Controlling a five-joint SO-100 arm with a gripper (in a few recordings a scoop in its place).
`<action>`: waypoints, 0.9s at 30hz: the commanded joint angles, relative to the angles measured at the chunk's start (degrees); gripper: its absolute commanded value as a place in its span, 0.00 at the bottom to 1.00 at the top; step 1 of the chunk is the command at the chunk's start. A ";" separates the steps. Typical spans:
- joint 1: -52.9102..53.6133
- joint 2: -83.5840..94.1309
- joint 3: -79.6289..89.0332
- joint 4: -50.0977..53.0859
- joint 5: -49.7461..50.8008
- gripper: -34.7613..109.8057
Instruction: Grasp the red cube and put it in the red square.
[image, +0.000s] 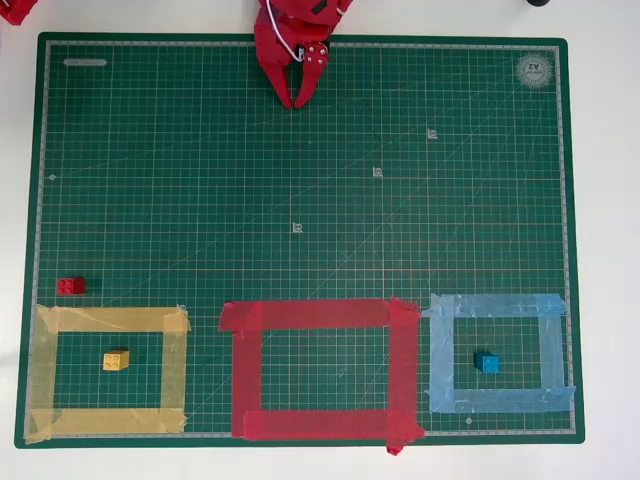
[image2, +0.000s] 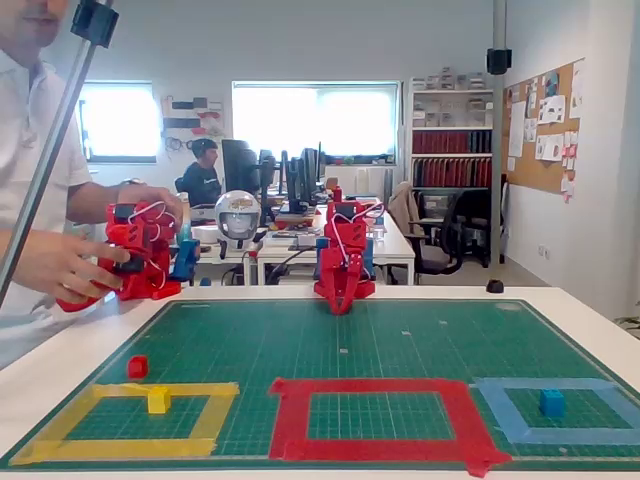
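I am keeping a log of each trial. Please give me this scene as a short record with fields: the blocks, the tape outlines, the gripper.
red cube: on the cutting mat, outside the tape, just above the yellow outline's top left corner
red square: middle outline, nothing inside
yellow block: inside yellow tape outline
blue block: inside light-blue tape outline
gripper: at mat's far edge, fingertips together, holding nothing

White table (image: 605, 250) under a green cutting mat (image: 300, 170). On the mat: 3 tape outlines, yellow tape outline (image: 45, 370), the red square (image: 245, 370), light-blue tape outline (image: 550, 355). The red cube (image: 70, 286) just above the yellow outline; yellow block (image: 116, 360) and blue block (image: 487, 363) inside theirs.
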 joint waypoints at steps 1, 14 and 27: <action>0.53 2.11 0.35 0.88 -0.44 0.24; -0.18 2.11 0.35 0.88 -0.44 0.24; 2.02 -15.38 -18.19 -17.31 -0.35 0.23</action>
